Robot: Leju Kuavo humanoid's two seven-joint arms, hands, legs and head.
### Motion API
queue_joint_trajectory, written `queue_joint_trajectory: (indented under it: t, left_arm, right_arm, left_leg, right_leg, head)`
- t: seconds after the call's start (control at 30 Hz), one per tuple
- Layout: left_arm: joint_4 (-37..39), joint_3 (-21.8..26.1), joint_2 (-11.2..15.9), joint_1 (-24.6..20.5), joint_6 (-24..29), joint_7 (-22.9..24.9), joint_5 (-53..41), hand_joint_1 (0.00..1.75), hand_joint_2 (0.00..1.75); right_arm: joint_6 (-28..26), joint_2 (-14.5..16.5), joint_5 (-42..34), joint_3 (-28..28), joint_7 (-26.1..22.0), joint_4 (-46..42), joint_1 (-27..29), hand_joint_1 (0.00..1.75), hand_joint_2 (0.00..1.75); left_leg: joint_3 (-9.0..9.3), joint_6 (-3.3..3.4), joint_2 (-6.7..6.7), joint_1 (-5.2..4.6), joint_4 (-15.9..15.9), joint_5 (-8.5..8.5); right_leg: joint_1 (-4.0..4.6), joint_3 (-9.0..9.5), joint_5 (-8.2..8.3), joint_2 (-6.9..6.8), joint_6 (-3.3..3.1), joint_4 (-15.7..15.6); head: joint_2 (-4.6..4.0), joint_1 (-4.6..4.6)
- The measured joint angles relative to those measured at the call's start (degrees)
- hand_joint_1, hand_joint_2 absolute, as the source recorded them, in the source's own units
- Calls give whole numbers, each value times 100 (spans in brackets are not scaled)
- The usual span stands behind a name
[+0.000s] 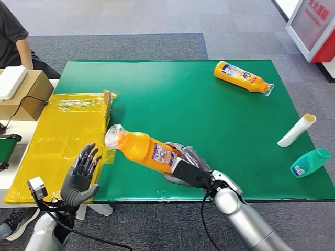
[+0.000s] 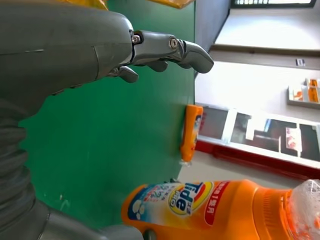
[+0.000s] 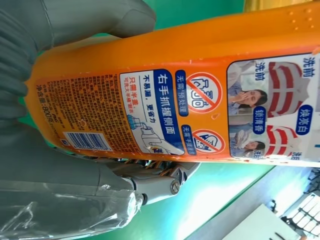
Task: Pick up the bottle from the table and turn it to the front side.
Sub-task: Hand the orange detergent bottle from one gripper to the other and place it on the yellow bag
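Bottle: an orange detergent bottle (image 1: 147, 150) held lifted over the near edge of the green surface (image 1: 189, 99), lying nearly level, its clear cap end toward the yellow sheet (image 1: 59, 136).
Faces: the right wrist view shows the back label with barcode and fine print (image 3: 113, 115); the left wrist view shows the branded front label (image 2: 181, 197).
Handling (judged): rigid plastic, smooth and likely slippery; probably fairly heavy if full, so a tilt toward the cap end is possible.
Where to hold (judged): around the broad body near the base, clear of the narrow neck.
Right hand: the right hand (image 1: 186, 166) is wrapped around the base half of the bottle, thumb on one side and fingers (image 3: 158, 182) beneath; the grip is closed on the bottle.
Left hand: the left hand (image 1: 81, 175) is raised near the cap end, fingers apart and extended, holding nothing and not touching the bottle.
Task stage (judged): pick-up done; the rotation to the front side looks under way or pending.
Other items: a second orange bottle (image 1: 242, 77) lies at the far side; a white tube (image 1: 296, 130) and a teal bottle (image 1: 310, 162) lie near the right edge.
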Motion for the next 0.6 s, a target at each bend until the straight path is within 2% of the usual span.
queue_joint_trajectory:
  t: [0.1, 0.23, 0.43, 0.6]
  left_arm:
    - [47, -249, 81, -176, -402, 209, 247, 0, 175]
    - [181, -755, 229, -463, -584, 357, 321, 0, 175]
    - [411, -1480, 439, -674, -786, 194, 235, 0, 175]
    - [515, -1822, 533, -787, -791, 149, 158, 0, 175]
  right_arm:
    - [-1, 131, 107, 101, -137, 15, 32, 175, 175]
    - [-12, 320, 286, 377, -192, 114, -9, 175, 175]
    - [-15, 498, 323, 699, -193, 349, -200, 175, 175]
    - [-14, 587, 341, 873, -192, 558, -269, 175, 175]
  left_leg:
    - [-1, 0, 0, 0, 0, 1]
    - [-1, -4, 1, 1, 0, 3]
    - [-1, -5, 1, 1, 0, 6]
    - [-1, -4, 1, 1, 0, 6]
  right_leg:
    - [1, -1, 0, 1, -1, 0]
    - [3, -1, 0, 1, -2, 1]
    - [2, 0, 0, 1, -1, 2]
    - [2, 0, 1, 1, -1, 2]
  head:
    - [0, -1]
    - [0, -1]
    - [0, 1]
    - [0, -1]
